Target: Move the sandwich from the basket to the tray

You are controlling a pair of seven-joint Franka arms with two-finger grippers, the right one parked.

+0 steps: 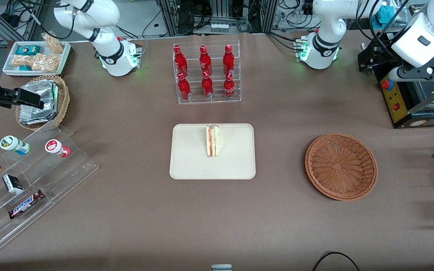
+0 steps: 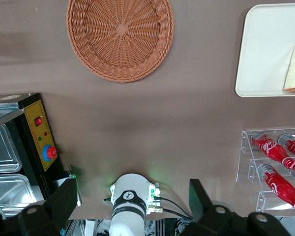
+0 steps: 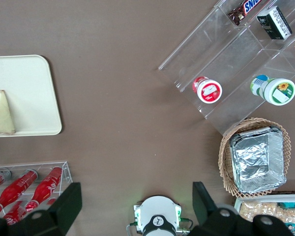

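Sandwich (image 1: 213, 140): standing on edge on the tray, in its middle, toward the rim farther from the front camera; white bread with red and green filling layers showing; nothing touching it.
Tray (image 1: 190, 158): cream, flat on the brown table (image 1: 217, 218), mid-table; nearer the front camera than the bottle rack.
Basket (image 1: 341, 166): reddish-brown wicker, shallow and round; nothing in it; on the table well apart from the tray, toward the working arm's end.
Gripper (image 2: 132, 206): raised high over the table, near the working arm's own base (image 1: 318, 52), looking straight down; two dark fingers (image 2: 199, 196) spread wide apart, nothing between them; well clear of both basket and tray.
Bottle rack (image 1: 206, 73): clear stepped stand holding six red bottles in two rows, farther from the front camera than the tray.
Control box (image 1: 394, 96): black with a yellow panel and red buttons, at the working arm's end of the table.
Foil packs (image 1: 38, 101): silver, stacked in a small tan basket toward the parked arm's end.
Clear shelf (image 1: 32, 180): stepped acrylic display toward the parked arm's end, holding two small cups, a chocolate bar and small boxes.
Snack tray (image 1: 36, 56): white, filled with snack bags, farther from the front camera than the foil packs.
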